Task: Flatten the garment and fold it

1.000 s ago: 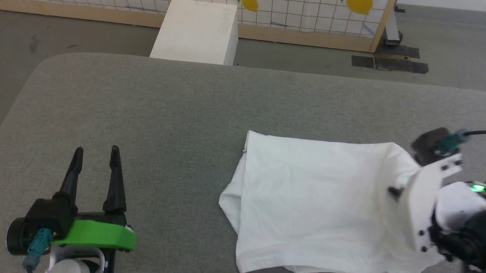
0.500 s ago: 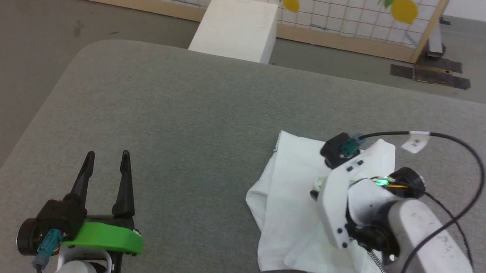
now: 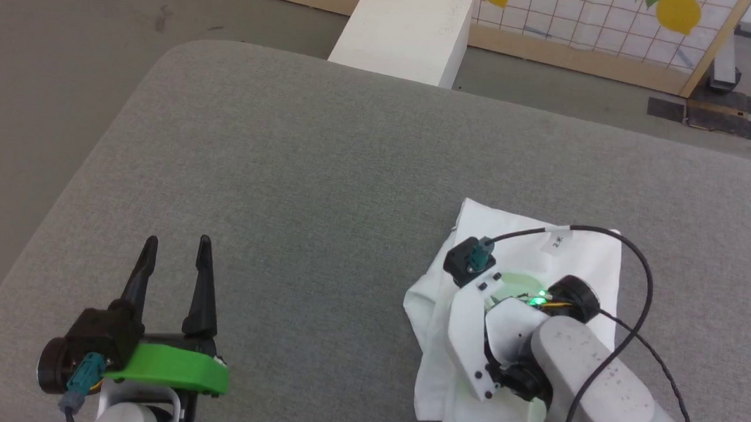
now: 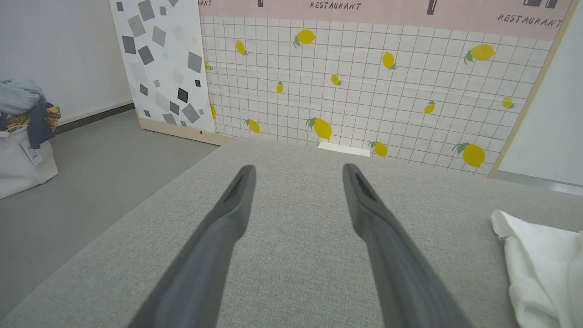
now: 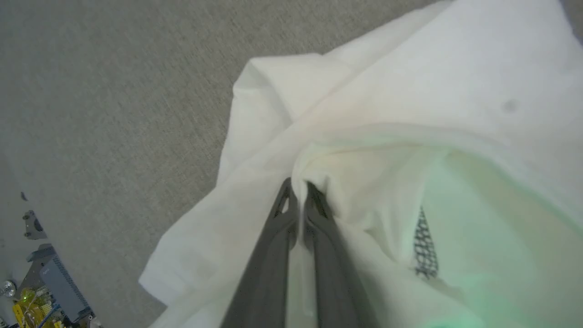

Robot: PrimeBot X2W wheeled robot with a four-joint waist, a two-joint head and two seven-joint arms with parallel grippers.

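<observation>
- Pinching a fold of the garment (image 5: 455,68) with my right gripper (image 5: 298,184), the 2 fingers pressed together with thin white cloth caught between the tips.
- The garment is lying bunched on the right side of the grey table (image 3: 320,170), well apart from the white box (image 3: 409,28) behind it.
- My left gripper (image 3: 177,247) is hovering over bare table off to the left, fingers spread wide, holding nothing.
- I'm guessing the step is carrying 1 edge across for a fold. To do it well I'm planning on carrying the cloth low, lining the carried edge up with the opposite one, and letting go only once it's lying flat.
- I'm also thinking the idle left gripper could be pinning the lower layer so it isn't sliding along.
- Hard to see: my own right wrist and arm are covering the middle of the garment in the head view, and its near edge is running off the bottom.
- I'm not managing to tell how many layers I'm pinching. A bit of grey zigzag seam (image 5: 423,246) is peeking out beside my fingers, and a green glow is tinting the cloth.
</observation>
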